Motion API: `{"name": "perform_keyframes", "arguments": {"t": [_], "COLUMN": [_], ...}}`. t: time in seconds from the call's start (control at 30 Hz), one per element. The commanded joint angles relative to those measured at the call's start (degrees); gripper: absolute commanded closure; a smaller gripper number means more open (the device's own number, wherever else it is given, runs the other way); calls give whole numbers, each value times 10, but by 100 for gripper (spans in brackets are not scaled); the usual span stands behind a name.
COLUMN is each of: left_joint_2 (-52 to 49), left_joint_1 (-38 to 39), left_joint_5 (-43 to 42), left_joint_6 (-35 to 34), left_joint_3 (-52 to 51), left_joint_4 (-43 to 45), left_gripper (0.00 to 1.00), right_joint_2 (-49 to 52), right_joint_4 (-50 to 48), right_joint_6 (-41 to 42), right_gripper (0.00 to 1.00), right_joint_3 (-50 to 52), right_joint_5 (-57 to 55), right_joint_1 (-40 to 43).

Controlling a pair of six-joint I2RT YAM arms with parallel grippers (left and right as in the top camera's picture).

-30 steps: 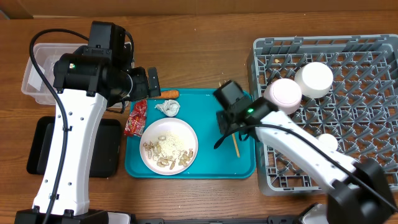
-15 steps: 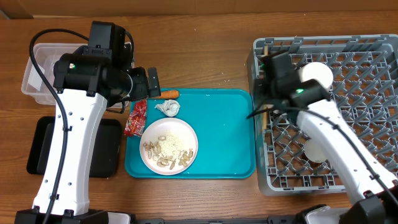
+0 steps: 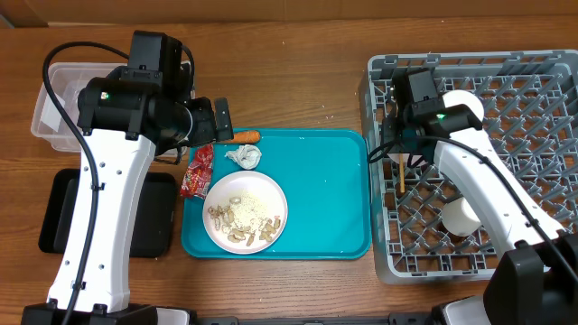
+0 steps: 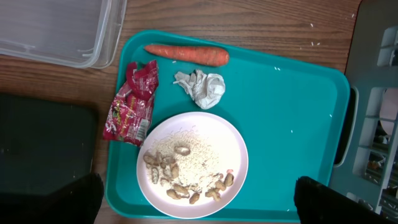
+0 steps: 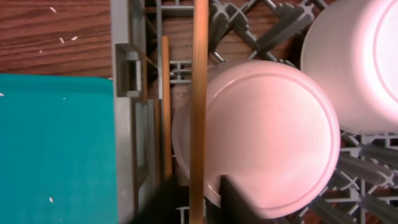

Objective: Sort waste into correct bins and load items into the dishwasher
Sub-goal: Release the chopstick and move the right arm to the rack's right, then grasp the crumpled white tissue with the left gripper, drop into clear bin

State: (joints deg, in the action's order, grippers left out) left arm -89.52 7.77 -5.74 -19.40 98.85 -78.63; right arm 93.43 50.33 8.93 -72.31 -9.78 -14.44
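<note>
Chopstick [image 5: 199,93] runs straight ahead from between the fingers of my right pincer [image 5: 200,190], over the rack [image 5: 123,143], bowl [image 5: 267,137] just to its right; whether the pincer clamps it I cannot tell.

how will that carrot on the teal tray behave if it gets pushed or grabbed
The carrot is round and tapered, so a push would probably roll it in a curve. It looks stiff, so it likely tolerates a firm grip.
</note>
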Motion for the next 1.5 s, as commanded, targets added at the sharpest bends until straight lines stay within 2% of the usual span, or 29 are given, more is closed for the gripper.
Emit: {"name": "perform_keyframes", "arguments": {"t": [0.0,0.4,0.63,0.73,0.77,0.8,0.83,1.07,1.47], "left_joint_2": [3,3,3,3,3,3,3,3,2], "left_joint_1": [-2,-2,-2,-2,-2,-2,-2,-2,-2], "left_joint_5": [2,2,2,2,2,2,2,-26,-15], "left_joint_6": [-5,-5,-5,-5,-5,-5,-5,-34,-33], "left_joint_3": [10,10,10,10,10,10,10,10,10], "left_joint_4": [0,0,0,0,0,0,0,0,58], "left_gripper": [0,0,0,0,0,0,0,0,0], "right_joint_2": [-18,-149,-311,-384,-408,-423,-446,-518,-518], "right_joint_4": [12,64,53,54,54,54,53,65,129], "right_joint_6": [5,20,69,74,74,74,74,74,74], "right_gripper": [57,57,53,37,28,11,0,0,0], "right_joint_3": [-14,-92,-92,-92,-92,-92,-92,-92,-91], "right_joint_5": [9,21,11,-19,-28,-32,-35,-35,-35], "right_joint_1": [-8,-51,-61,-61,-61,-61,-61,-61,-61]}}
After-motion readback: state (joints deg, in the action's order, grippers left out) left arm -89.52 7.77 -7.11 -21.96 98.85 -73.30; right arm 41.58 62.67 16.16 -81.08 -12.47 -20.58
